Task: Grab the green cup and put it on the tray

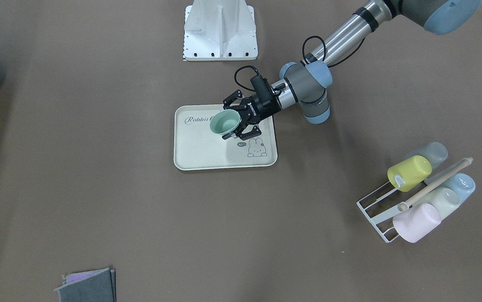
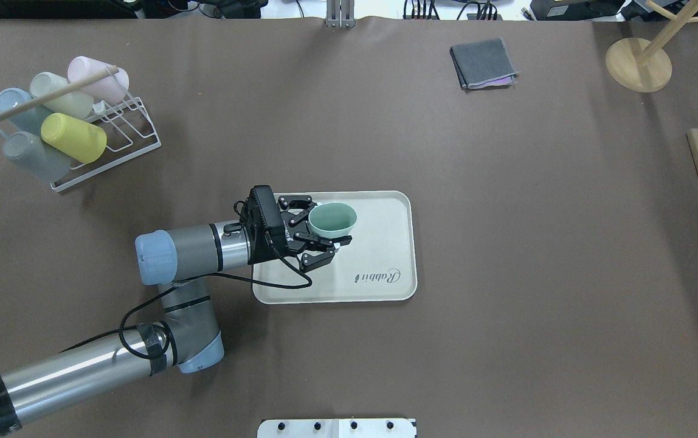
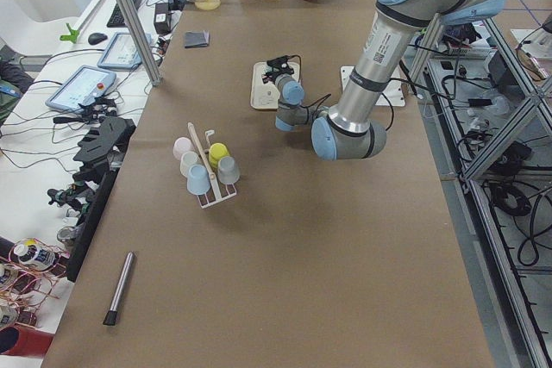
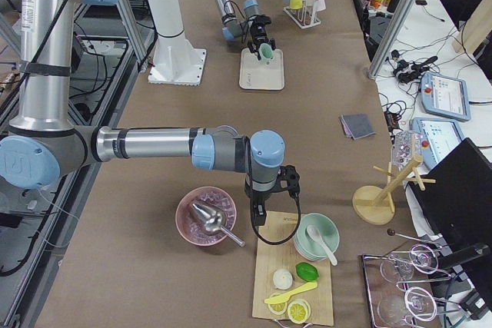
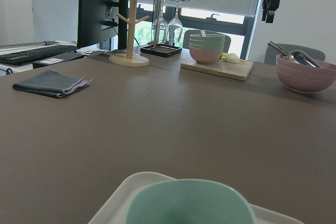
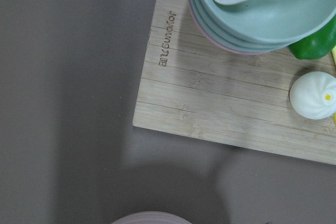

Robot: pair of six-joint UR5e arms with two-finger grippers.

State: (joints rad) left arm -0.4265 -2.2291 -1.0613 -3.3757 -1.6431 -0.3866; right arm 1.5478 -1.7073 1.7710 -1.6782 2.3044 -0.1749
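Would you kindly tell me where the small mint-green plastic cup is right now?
In the overhead view, the small mint-green plastic cup sits in the left gripper, over the cream-yellow rectangular tray near the table's centre.

Left arm (image 2: 69,371): brushed silver tubes, grey joint housings, pale blue rounded caps; black tape bands; small printed label on the upper link.
Left arm cable (image 2: 288,287): thin, black, in loose loops.
Left wrist camera (image 2: 262,224): black ribbed block.
Left gripper (image 1: 229,121): black linkage fingers, white lettering on the body, pale fingertip pads.
Right arm (image 4: 146,144): matching silver tube, grey joints, blue caps, one bearing a white logo.
Base plate (image 1: 221,33): white, ribbed, black screws along the edge.
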